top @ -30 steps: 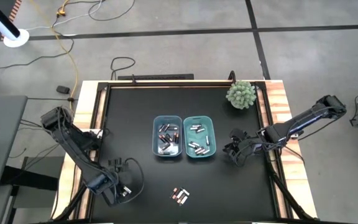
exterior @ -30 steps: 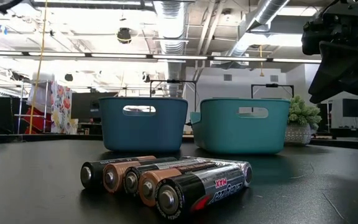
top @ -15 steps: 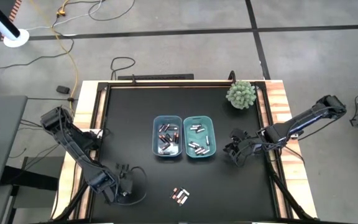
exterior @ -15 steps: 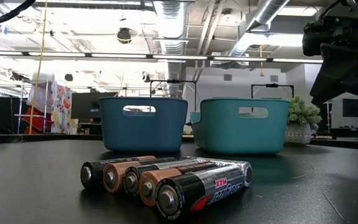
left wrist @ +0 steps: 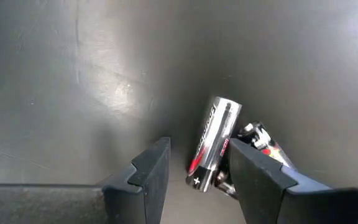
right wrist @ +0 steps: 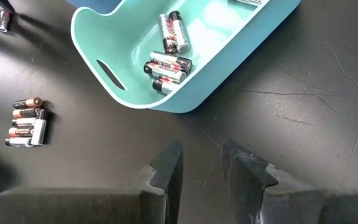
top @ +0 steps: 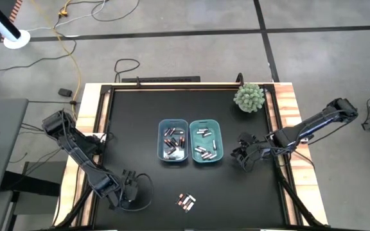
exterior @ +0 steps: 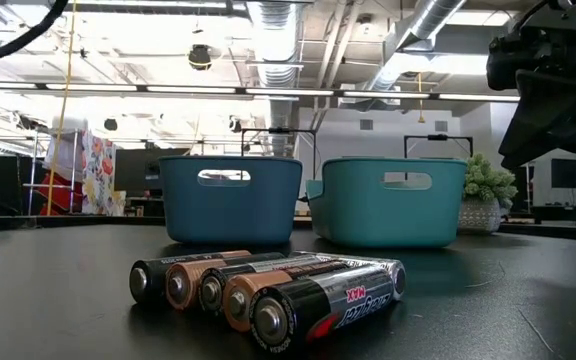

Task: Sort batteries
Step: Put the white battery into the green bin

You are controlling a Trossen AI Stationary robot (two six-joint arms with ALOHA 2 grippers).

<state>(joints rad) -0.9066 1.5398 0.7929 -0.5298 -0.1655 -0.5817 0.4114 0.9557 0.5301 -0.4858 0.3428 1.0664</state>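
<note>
Left wrist view shows my left tool (left wrist: 194, 171) released, fingers (left wrist: 148, 177) spread, with a silver battery (left wrist: 213, 142) lying on the dark surface (left wrist: 73, 74) just ahead, its long axis nearly in line with my reach and its near end already between my fingertips. More cells crowd against its right side. From above, my left tool (top: 128, 190) sits at the front left, the loose battery cluster (top: 185, 201) lying off to its right. My right tool (top: 241, 156) waits beside the teal bin (top: 206, 158), slightly parted and empty, a little farther from the cluster. So I judge the pick is the left's.
</note>
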